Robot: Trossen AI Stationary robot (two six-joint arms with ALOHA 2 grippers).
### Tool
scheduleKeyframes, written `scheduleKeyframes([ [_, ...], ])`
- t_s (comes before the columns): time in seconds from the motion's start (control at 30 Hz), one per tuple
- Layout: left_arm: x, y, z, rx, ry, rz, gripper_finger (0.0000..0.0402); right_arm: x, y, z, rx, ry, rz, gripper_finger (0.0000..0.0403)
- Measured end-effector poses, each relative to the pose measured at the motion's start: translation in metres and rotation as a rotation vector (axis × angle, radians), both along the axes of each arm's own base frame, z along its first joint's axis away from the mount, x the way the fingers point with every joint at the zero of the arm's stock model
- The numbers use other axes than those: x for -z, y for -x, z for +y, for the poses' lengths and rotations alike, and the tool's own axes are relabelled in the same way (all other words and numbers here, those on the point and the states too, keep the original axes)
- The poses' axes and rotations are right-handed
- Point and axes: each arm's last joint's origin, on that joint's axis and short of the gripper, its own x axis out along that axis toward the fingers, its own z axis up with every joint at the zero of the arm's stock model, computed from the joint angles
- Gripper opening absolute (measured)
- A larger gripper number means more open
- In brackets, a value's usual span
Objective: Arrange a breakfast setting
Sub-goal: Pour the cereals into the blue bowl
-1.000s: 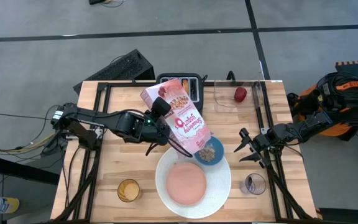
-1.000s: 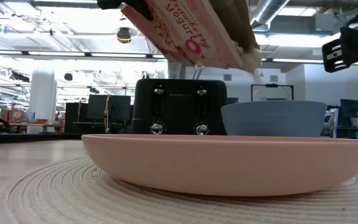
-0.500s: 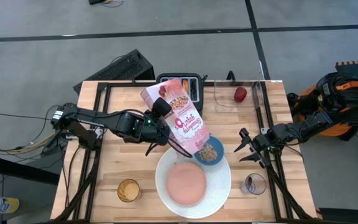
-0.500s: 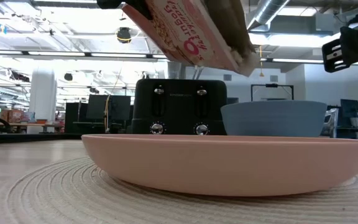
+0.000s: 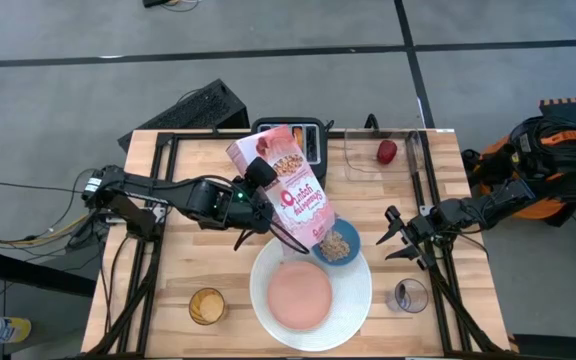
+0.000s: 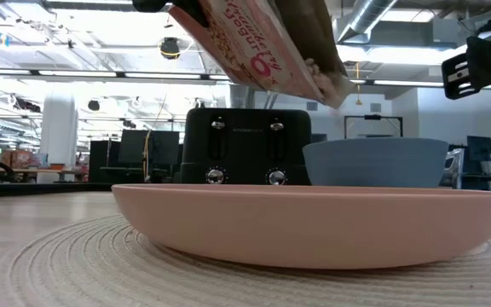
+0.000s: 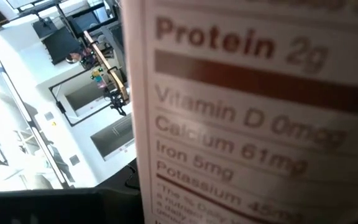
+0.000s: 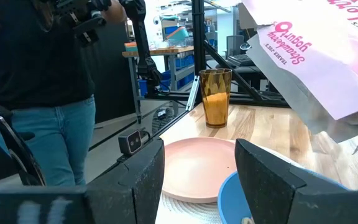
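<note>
My left gripper [image 5: 271, 203] is shut on a pink cereal box [image 5: 293, 195], tipped with its open end [image 6: 331, 78] over the small blue bowl [image 5: 340, 246], which holds cereal. The bowl stands on the far right rim of the large round white plate [image 5: 360, 290]. The smaller pink plate [image 5: 300, 296] lies in that plate's middle. A small red fruit [image 5: 387, 151] lies on a clear tray at the far right. My right gripper [image 5: 398, 238] hangs open to the right of the bowl, holding nothing. My left gripper pinches the cereal box across its thickness at one long edge, about midway along its length, with one finger on the broad printed front. The fingers come level from the table's left. The box is lifted clear and tilted, its open end lowest, above the bowl.
A black toaster [image 5: 293, 138] stands at the far edge behind the box. A glass of orange drink [image 5: 207, 306] stands near left, and an empty glass [image 5: 408, 296] near right. A person [image 8: 36, 81] stands beyond the table's near side.
The box in my left gripper has rolled a little further over the bowl, and cereal pieces now show at its open end. Both arms have stayed in place.
</note>
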Motion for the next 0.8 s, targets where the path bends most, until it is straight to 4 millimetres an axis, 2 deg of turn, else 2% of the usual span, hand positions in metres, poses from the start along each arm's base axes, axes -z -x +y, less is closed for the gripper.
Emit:
scheduleKeyframes([
  [0.8, -0.0007, 0.0007, -0.0026, 0.005, -0.02, 0.005, 0.0146, -0.0001, 0.0, 0.0, 0.0, 0.0, 0.0, 0.0217],
])
